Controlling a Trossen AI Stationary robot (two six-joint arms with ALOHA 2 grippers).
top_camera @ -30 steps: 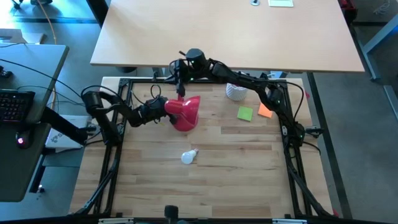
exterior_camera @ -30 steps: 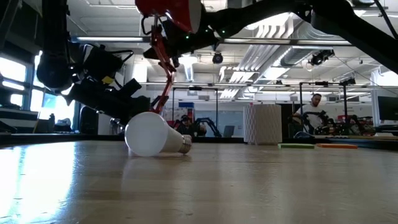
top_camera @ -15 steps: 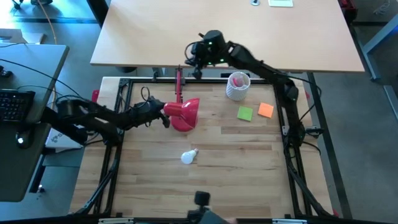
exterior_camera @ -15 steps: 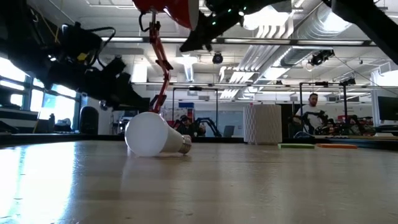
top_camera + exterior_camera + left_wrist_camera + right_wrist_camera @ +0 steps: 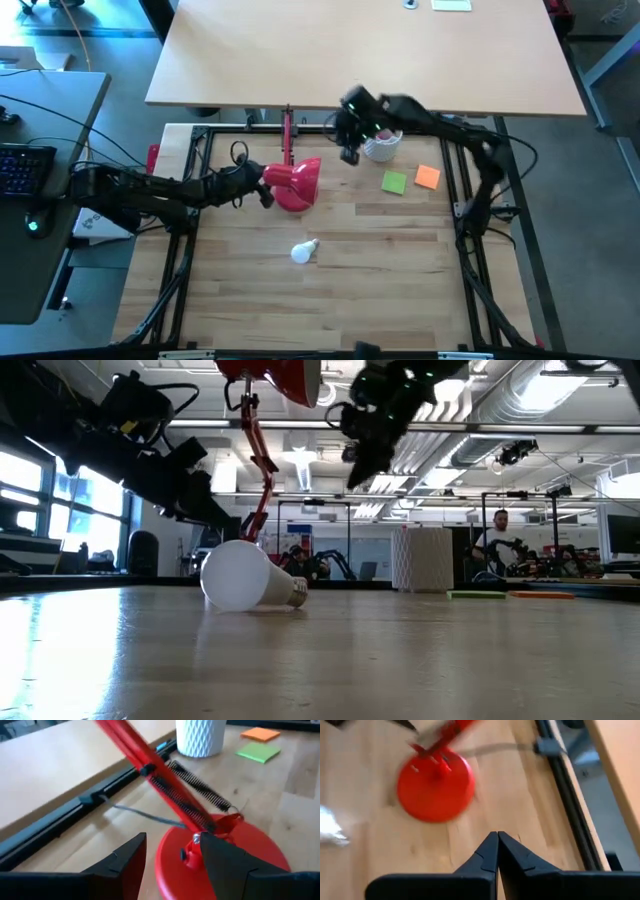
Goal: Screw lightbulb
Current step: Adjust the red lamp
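- While the lightbulb point(image 5: 304, 251) lies untouched on its side on the table point(image 5: 400, 280), well apart from both arms, the left gripper point(image 5: 262, 186) is beside the red lamp point(image 5: 296, 182), fingers parted, with nothing between them.
- Right gripper point(image 5: 349, 155), fingers pressed together, hangs near the white cup point(image 5: 381, 140), holding nothing.

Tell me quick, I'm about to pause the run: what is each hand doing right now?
Left hand: open, fingers short of the red lamp, lower than its shade, not clamped.
Right hand: closed, holding nothing, above the table's back.
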